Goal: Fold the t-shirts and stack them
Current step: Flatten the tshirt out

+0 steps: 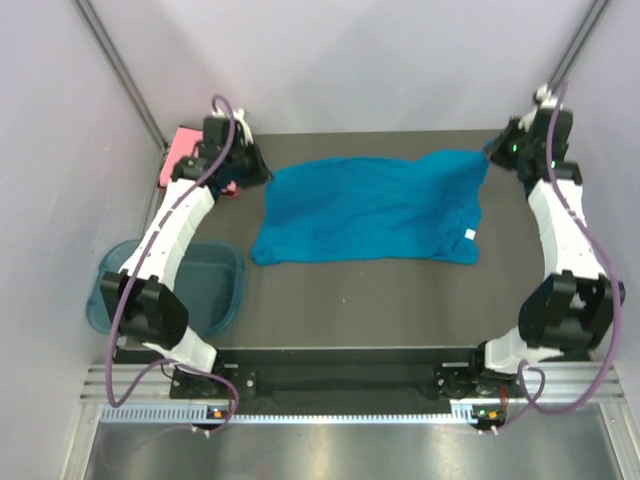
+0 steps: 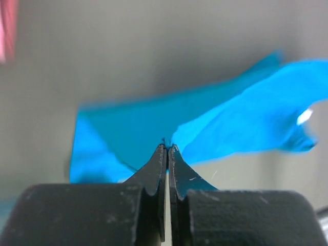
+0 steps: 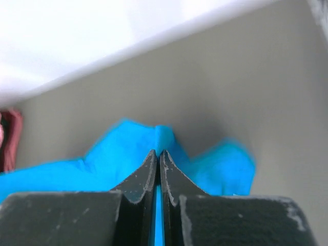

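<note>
The teal-blue t-shirt [image 1: 370,210] lies spread across the dark table, its white neck label [image 1: 467,235] near its right front corner. My left gripper [image 1: 262,172] is shut on the shirt's far left corner. In the left wrist view the jaws [image 2: 167,147] pinch teal cloth [image 2: 246,123] at their tips. My right gripper [image 1: 490,150] is shut on the far right corner, which it holds lifted. The right wrist view shows cloth [image 3: 128,148] between the closed jaws [image 3: 158,152]. The salmon-pink t-shirt [image 1: 180,155] lies at the far left, behind my left arm.
A translucent blue plastic tub [image 1: 170,285] sits on the table's near left corner beside the left arm. Pale walls enclose the table at the back and both sides. The metal rail with the arm bases [image 1: 340,385] runs along the near edge.
</note>
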You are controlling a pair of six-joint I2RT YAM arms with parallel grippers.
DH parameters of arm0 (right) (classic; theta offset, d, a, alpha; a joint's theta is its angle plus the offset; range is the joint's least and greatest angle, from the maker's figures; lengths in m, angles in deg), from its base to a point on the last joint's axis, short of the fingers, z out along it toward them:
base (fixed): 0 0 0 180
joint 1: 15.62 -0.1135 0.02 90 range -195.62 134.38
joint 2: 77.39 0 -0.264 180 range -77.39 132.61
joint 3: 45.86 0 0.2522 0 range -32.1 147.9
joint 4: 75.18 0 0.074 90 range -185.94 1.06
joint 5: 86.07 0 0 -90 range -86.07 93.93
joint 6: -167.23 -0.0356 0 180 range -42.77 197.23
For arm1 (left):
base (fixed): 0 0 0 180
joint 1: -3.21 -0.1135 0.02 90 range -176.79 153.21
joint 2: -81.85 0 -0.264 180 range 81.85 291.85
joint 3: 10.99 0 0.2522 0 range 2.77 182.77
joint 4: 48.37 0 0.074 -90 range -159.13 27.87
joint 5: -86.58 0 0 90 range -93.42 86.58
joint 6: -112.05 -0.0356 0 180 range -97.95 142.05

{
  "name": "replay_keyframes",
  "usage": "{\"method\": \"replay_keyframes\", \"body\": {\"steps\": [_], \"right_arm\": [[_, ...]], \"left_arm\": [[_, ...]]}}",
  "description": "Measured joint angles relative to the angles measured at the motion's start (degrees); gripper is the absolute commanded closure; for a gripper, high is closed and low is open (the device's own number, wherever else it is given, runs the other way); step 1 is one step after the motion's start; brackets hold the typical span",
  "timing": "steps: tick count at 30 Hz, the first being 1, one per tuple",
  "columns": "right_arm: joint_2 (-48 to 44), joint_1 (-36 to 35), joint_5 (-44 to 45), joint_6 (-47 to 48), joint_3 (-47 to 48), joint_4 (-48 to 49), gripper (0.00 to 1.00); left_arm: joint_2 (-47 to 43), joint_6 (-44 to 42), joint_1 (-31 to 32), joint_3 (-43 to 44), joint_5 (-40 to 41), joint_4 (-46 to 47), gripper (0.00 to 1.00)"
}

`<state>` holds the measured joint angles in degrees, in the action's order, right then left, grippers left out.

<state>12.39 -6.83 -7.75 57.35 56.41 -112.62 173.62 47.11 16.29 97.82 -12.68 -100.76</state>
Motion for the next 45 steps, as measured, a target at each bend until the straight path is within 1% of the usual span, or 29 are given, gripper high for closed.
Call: {"method": "replay_keyframes", "body": {"steps": [2, 3, 6, 7, 8, 9, 10, 12, 14, 17, 18, 19, 21, 26, 29, 31, 33, 35, 36, 37, 38, 39, 41, 45], "right_arm": [[-5.0, 0.0, 1.5, -1.4, -9.1, -1.5, 0.99], [-7.5, 0.0, 2.4, -2.4, -15.7, -1.2, 0.92], [-9.0, 0.0, 6.0, -5.0, -29.5, -3.8, 0.74], [-8.8, 0.0, 8.0, -5.5, -32.9, -4.9, 0.62], [-8.8, 0.0, 9.9, -6.2, -35.8, -6.3, 0.57], [-9.1, 0.1, 11.5, -6.4, -37.6, -7.6, 0.50], [-9.5, 0.1, 12.3, -6.4, -38.1, -8.6, 0.48], [-10.5, 0.1, 12.9, -6.0, -36.6, -8.6, 0.46], [-10.6, 0.1, 12.4, -5.8, -32.0, -7.9, 0.46], [-8.3, -0.5, 10.0, -5.2, -25.6, -3.9, 0.48], [-6.9, -0.8, 9.1, -4.9, -23.9, -2.5, 0.50], [-4.7, -1.2, 7.5, -4.0, -22.5, -1.1, 0.57], [0.3, -2.2, 4.0, -1.9, -20.6, 0.9, 0.62], [13.0, -7.0, -4.2, 5.0, -15.9, -0.4, 0.62], [18.9, -8.4, -10.2, 9.4, -13.2, -1.7, 0.60], [21.2, -8.3, -13.0, 12.3, -12.6, -2.9, 0.57], [21.8, -8.0, -14.4, 14.3, -12.6, -4.4, 0.56], [21.8, -7.8, -14.7, 15.6, -12.5, -5.3, 0.59], [21.7, -7.7, -14.3, 15.5, -12.3, -5.4, 0.62], [21.4, -7.7, -13.8, 15.1, -12.3, -5.4, 0.62], [20.9, -7.6, -13.1, 14.0, -12.3, -5.6, 0.62], [20.3, -7.5, -12.4, 12.5, -12.4, -5.7, 0.59], [17.6, -7.0, -9.9, 8.6, -12.9, -6.0, 0.59], [10.3, -6.0, -1.0, 2.8, -13.1, -8.8, 0.55]], "left_arm": [[-2.3, 0.4, 1.0, -9.2, 0.1, 0.3, 1.00], [-2.7, 0.5, 1.5, -13.6, 0.2, 0.5, 1.00], [-2.9, 0.8, 3.1, -25.4, 0.6, 0.2, 1.00], [-2.9, 0.8, 3.6, -28.4, 0.5, -0.2, 1.00], [-3.0, 0.8, 3.9, -30.7, 0.4, -0.7, 1.00], [-3.2, 0.8, 4.2, -32.2, 0.3, -1.0, 1.00], [-3.5, 0.7, 4.3, -33.0, 0.4, -1.3, 1.00], [-4.4, 0.5, 4.4, -33.2, 0.8, -1.3, 1.00], [-5.8, 0.3, 4.4, -33.1, 1.2, -0.7, 1.00], [-6.8, 0.0, 4.4, -33.1, 1.2, 0.0, 1.00], [-6.9, 0.0, 4.4, -33.1, 1.2, 0.1, 1.00], [-6.9, -0.1, 4.4, -33.1, 1.2, 0.2, 1.00], [-6.9, -0.2, 4.4, -33.1, 1.0, 0.4, 1.00], [-6.9, -0.3, 4.4, -33.1, 0.4, 1.2, 1.00], [-6.8, -0.2, 4.5, -33.1, -1.0, 2.4, 1.00], [-6.8, -0.2, 4.8, -33.1, -2.3, 3.4, 1.00], [-6.6, -0.2, 5.2, -33.1, -2.8, 3.8, 1.00], [-6.1, -0.2, 5.7, -33.1, -3.2, 4.0, 1.00], [-5.8, -0.2, 5.8, -33.1, -3.2, 4.0, 1.00], [-5.6, -0.2, 6.0, -33.1, -3.1, 4.0, 1.00], [-5.5, -0.1, 6.1, -33.1, -3.1, 3.9, 1.00], [-5.4, 0.0, 6.2, -33.0, -2.8, 3.9, 1.00], [-5.2, 0.2, 6.2, -32.9, -2.6, 3.9, 1.00], [-5.0, 0.4, 6.3, -32.8, -1.8, 4.0, 1.00]]}}
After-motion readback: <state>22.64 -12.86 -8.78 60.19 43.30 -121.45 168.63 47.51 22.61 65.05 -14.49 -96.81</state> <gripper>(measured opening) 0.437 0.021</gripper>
